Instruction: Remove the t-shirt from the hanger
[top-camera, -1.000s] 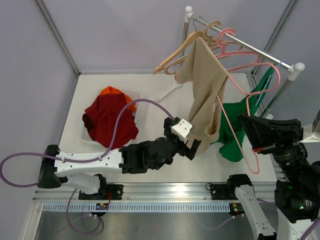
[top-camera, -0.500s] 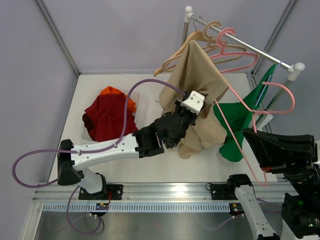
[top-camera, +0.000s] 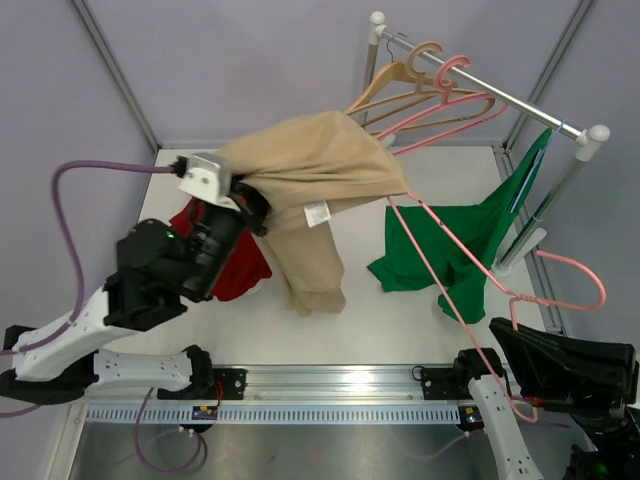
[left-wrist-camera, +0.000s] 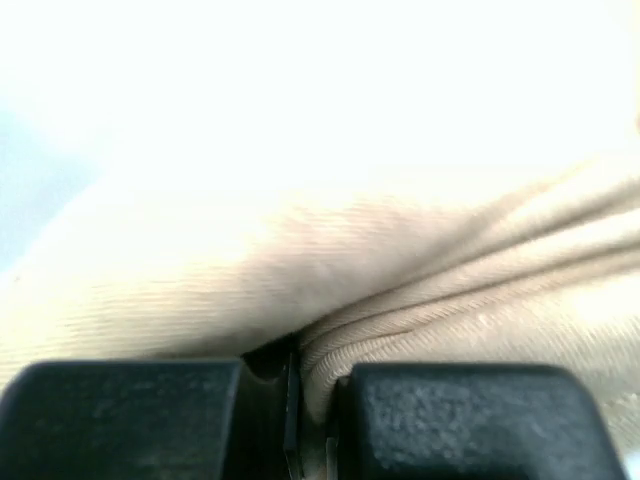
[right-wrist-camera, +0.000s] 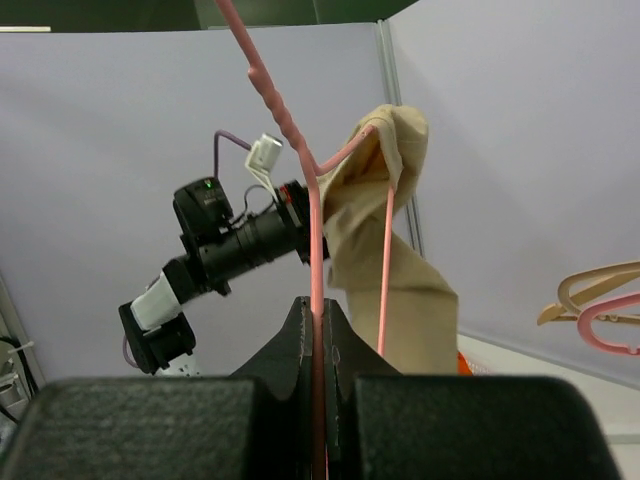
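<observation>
Left wrist view: left gripper (left-wrist-camera: 296, 405) pinches beige t-shirt (left-wrist-camera: 350, 270) fabric. Right wrist view: right gripper (right-wrist-camera: 318, 335) clamps pink hanger (right-wrist-camera: 316, 240), a grip visible from above.

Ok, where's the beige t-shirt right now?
Top view, centre-left: the beige t-shirt hangs above the table between the red garment and green shirt, pinched by the left gripper.

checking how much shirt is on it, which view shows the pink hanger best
Top external: the thin pink hanger shows nearly whole, from hook to the end inside the beige t-shirt. Right wrist shows the stretch clamped in the right gripper. Left wrist shows just beige cloth.
</observation>
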